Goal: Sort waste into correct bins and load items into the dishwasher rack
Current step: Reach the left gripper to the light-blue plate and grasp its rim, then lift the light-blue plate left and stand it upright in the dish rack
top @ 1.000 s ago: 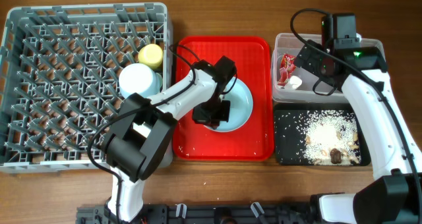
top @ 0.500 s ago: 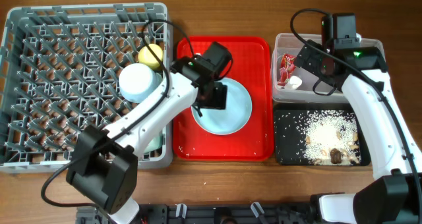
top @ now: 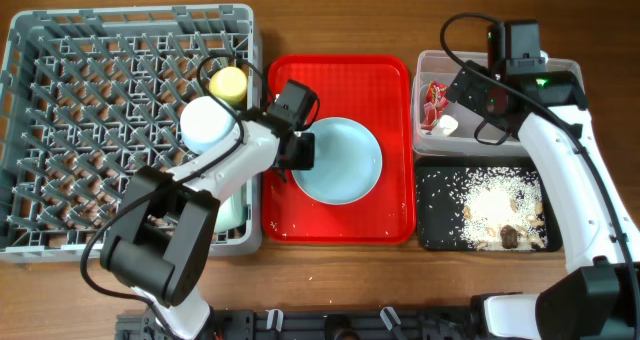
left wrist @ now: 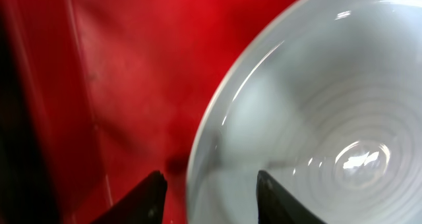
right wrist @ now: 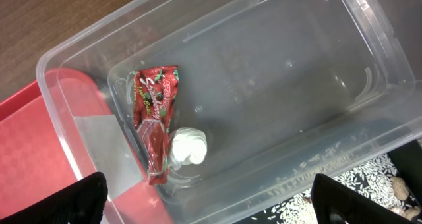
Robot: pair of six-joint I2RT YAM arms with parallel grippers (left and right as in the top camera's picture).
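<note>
The light blue plate (top: 345, 162) (left wrist: 316, 118) lies on the flat red tray (top: 340, 80). My left gripper (top: 300, 152) (left wrist: 208, 199) is at the plate's left rim, open. One finger is over the red tray and the other over the plate, so the rim lies between them. My right gripper (top: 462, 92) (right wrist: 214, 204) hangs wide open over the clear tub (top: 562, 70) (right wrist: 277, 72). In the tub lie the red wrapper (top: 434, 100) (right wrist: 155, 112) and the white tissue wad (top: 446, 125) (right wrist: 188, 146). The black tray (top: 432, 230) holds rice scraps (top: 495, 205).
The grey dishwasher rack (top: 60, 25) fills the left side. In it stand a yellow cup (top: 228, 82) and a pale round bowl (top: 208, 122), close to my left arm. The red tray's raised edge (left wrist: 39, 118) runs just left of the left gripper.
My left gripper has moved left from over the plate to its left rim, and its jaws have come apart round the rim. The right arm has not moved.
</note>
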